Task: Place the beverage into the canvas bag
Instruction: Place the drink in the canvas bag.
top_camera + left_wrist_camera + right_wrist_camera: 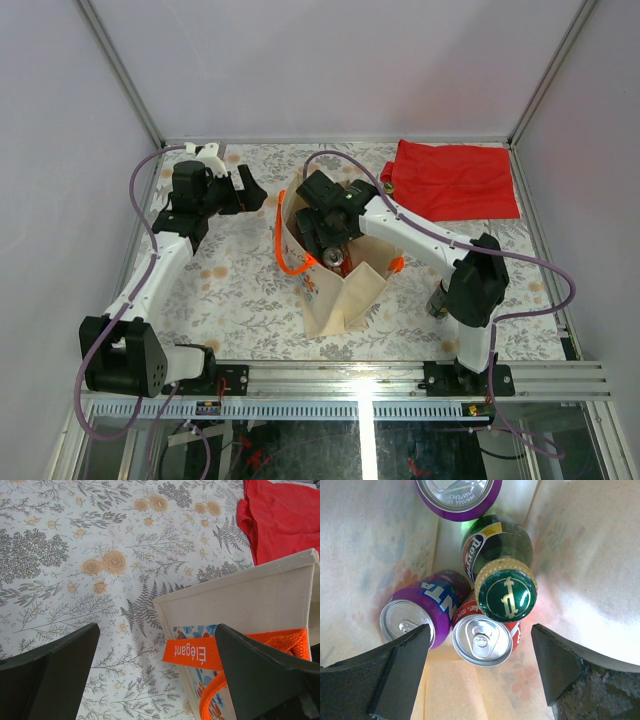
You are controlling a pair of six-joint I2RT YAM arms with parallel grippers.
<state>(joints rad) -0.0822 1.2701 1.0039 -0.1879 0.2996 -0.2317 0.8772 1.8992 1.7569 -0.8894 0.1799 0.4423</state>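
the right tool [480, 630] is held wide open at the mouth of the canvas bag [365, 555], with nothing gripped or touched. below it the green bottle [505, 592] is seen standing inside the bag, cap up toward the wrist camera, long axis near vertical, pressed against a red can [482, 640] and a purple can [420, 615]. the left tool [157, 630] is likewise spread open and empty over the desk [75, 555], beside the bag's orange handle [195, 652].

Seen from the parted left claw [156, 630]: canvas bag [250, 595], orange handle [200, 652], red cloth [285, 515].
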